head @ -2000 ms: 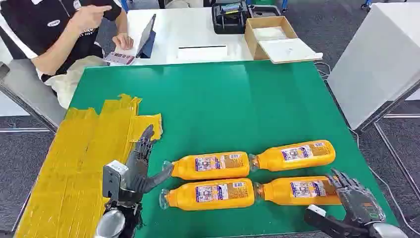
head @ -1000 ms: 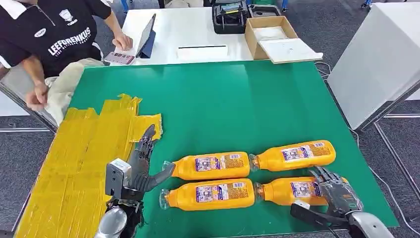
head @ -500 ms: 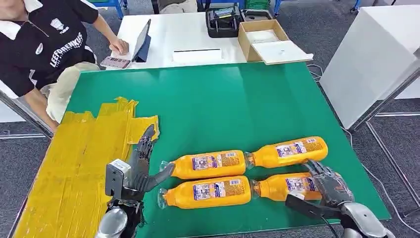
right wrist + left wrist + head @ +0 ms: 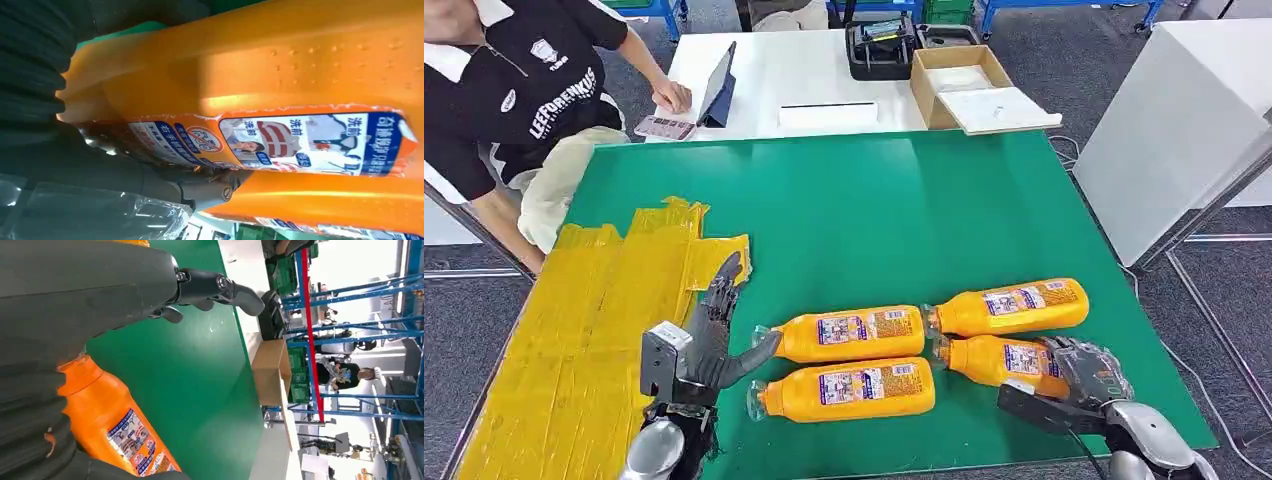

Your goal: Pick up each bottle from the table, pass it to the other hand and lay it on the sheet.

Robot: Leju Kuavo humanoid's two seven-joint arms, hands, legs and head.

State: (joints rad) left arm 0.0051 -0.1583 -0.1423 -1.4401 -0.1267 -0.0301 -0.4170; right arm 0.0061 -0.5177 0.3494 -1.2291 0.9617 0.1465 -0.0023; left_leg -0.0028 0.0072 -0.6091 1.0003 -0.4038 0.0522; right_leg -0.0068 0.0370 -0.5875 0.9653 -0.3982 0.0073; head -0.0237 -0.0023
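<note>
Four orange bottles lie on the green table (image 4: 874,200). My right hand (image 4: 1086,377) grips the near right bottle (image 4: 994,360) at its base end; the bottle lies slightly skewed, its cap toward the middle. In the right wrist view this bottle (image 4: 280,65) fills the space against my palm, with a finger (image 4: 200,187) curled around it. The far right bottle (image 4: 1014,307), far left bottle (image 4: 854,335) and near left bottle (image 4: 849,388) lie untouched. My left hand (image 4: 709,340) hovers open with fingers spread, its thumb near the far left bottle's cap (image 4: 115,430). The yellow sheet (image 4: 574,330) covers the table's left side.
A person in a black shirt (image 4: 514,90) sits at the far left corner. Behind the green table stands a white table (image 4: 824,70) with a tablet, a black case and a cardboard box (image 4: 964,80). A white cabinet (image 4: 1184,120) stands to the right.
My right hand has moved left along the near right bottle and closed on it, and the bottle has skewed toward the far right one. The left hand has stayed put. The camera shifted slightly.
</note>
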